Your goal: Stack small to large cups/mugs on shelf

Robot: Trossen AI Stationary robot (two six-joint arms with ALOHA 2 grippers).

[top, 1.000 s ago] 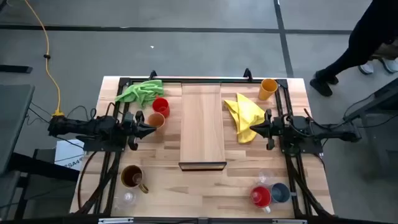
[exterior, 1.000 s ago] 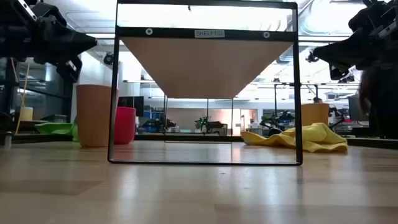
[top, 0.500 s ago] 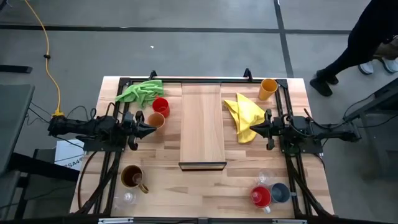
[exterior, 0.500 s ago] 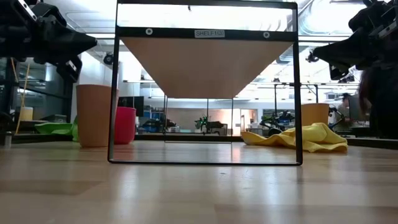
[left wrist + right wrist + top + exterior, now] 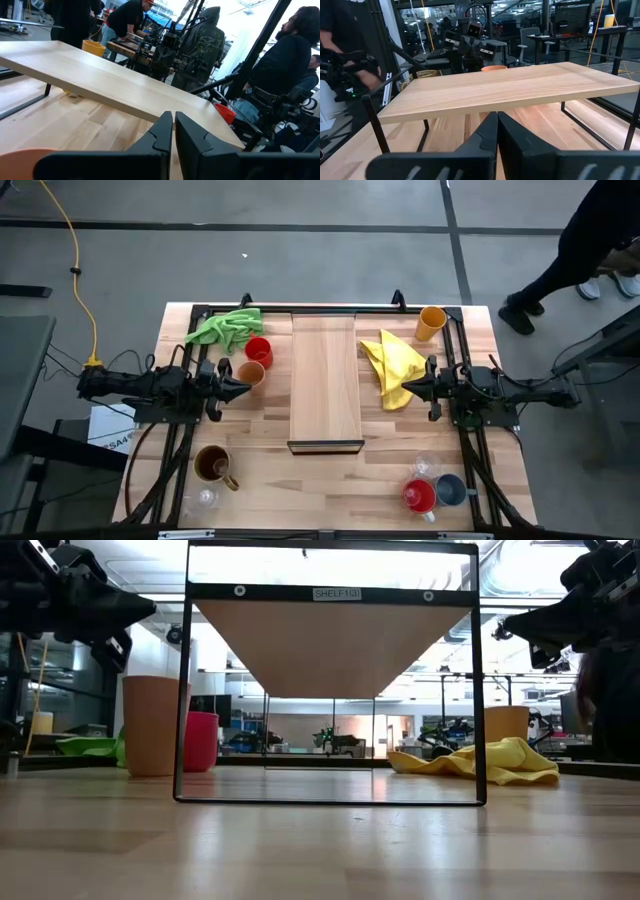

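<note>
The light-wood shelf [image 5: 325, 385] stands on dark legs at the table's middle. A peach tumbler [image 5: 251, 373] and a red mug [image 5: 258, 350] stand to its left. An orange tumbler [image 5: 431, 322] stands at the far right. A brown mug [image 5: 213, 464] and a clear glass [image 5: 205, 498] stand near left. A red mug [image 5: 419, 496], a grey-blue mug [image 5: 449, 490] and a clear glass [image 5: 425, 467] stand near right. My left gripper [image 5: 173, 131] is shut and empty, raised beside the peach tumbler. My right gripper [image 5: 497, 131] is shut and empty, right of the shelf.
A green cloth [image 5: 225, 328] lies at the far left and a yellow cloth [image 5: 392, 365] right of the shelf, under my right gripper's tip. A dark frame [image 5: 200, 310] runs round the table. A person [image 5: 590, 250] stands on the floor beyond the far right corner.
</note>
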